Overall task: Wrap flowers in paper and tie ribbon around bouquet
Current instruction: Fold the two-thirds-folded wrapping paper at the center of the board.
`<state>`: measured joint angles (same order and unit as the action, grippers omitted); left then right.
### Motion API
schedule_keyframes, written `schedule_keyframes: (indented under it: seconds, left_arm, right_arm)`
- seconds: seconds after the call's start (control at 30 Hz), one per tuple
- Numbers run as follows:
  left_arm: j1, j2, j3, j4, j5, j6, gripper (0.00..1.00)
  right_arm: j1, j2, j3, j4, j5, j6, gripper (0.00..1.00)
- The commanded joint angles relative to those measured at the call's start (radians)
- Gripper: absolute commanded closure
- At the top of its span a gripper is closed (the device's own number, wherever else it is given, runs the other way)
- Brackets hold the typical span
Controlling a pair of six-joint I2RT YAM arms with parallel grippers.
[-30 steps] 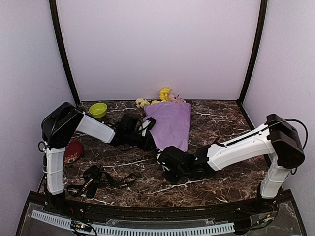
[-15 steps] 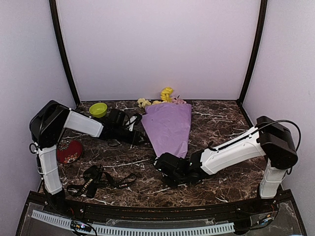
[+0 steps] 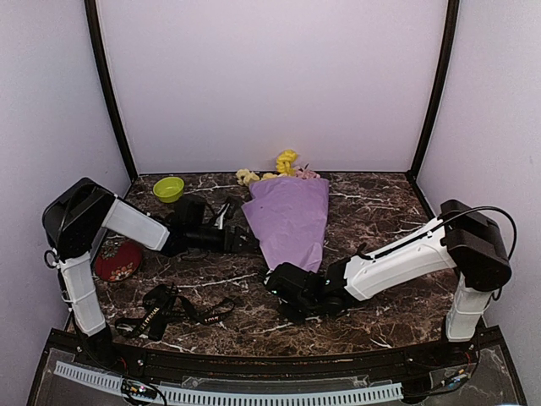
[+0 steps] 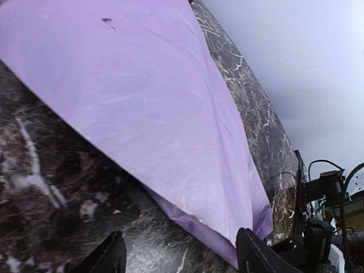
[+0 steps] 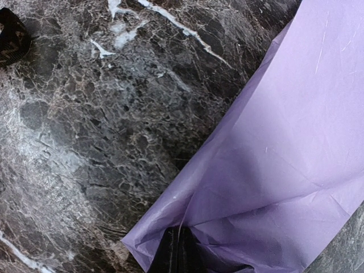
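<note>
Near-left of the open, empty left end effector [image 4: 181, 255] lies the ribbon [image 3: 166, 311]. Right end effector [image 5: 178, 251] pinches bouquet [image 3: 292, 216] tip.

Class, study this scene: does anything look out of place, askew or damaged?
Nothing spilled. The ribbon lies tangled at the near left of the table, apart from the bouquet. The paper shows a small dark mark, perhaps a tear.

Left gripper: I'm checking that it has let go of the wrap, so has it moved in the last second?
Yes. The left gripper has drawn back leftward, away from the lilac-purple paper cone and nearer the small green bowl.
</note>
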<state>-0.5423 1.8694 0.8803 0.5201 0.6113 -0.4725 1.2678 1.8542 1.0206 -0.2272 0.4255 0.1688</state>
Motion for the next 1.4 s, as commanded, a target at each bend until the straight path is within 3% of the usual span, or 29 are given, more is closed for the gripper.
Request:
schedule_keyframes:
  seconds: [0.0,0.13,0.27,0.5,0.63,0.77,0.9,1.23,1.37]
  left_arm:
    - [-0.054,0.057,-0.004,0.235,0.098,-0.133,0.31]
    - [-0.089,0.122,0.037,0.255,0.094,-0.149,0.31]
    - [-0.096,0.182,0.049,0.337,0.116,-0.220,0.40]
    - [-0.094,0.182,0.073,0.342,0.122,-0.204,0.99]
    - [-0.080,0.178,0.089,0.222,0.046,-0.146,1.00]
    - [-0.042,0.198,0.133,0.092,-0.016,-0.056,1.00]
    - [-0.039,0.226,0.168,0.008,-0.033,0.010,1.00]
    - [-0.039,0.267,0.174,0.005,-0.010,0.019,1.00]
    - [-0.040,0.270,0.168,0.008,-0.004,0.019,1.00]
  right_arm:
    - [0.006,0.034,-0.001,-0.039,-0.004,-0.006,1.00]
    - [0.006,0.033,-0.002,-0.038,-0.002,-0.006,1.00]
    - [0.006,0.031,0.002,-0.044,0.005,-0.006,1.00]
    - [0.006,0.025,0.000,-0.046,0.008,-0.012,1.00]
    - [0.006,0.014,0.008,-0.063,0.015,-0.015,0.99]
    - [0.007,-0.011,0.004,-0.081,-0.004,-0.017,0.84]
    - [0.006,-0.044,-0.004,-0.104,-0.023,-0.017,0.76]
    - [0.003,-0.316,-0.046,-0.116,-0.232,-0.053,0.52]
    - [-0.065,-0.388,-0.080,-0.018,-0.347,-0.037,0.50]
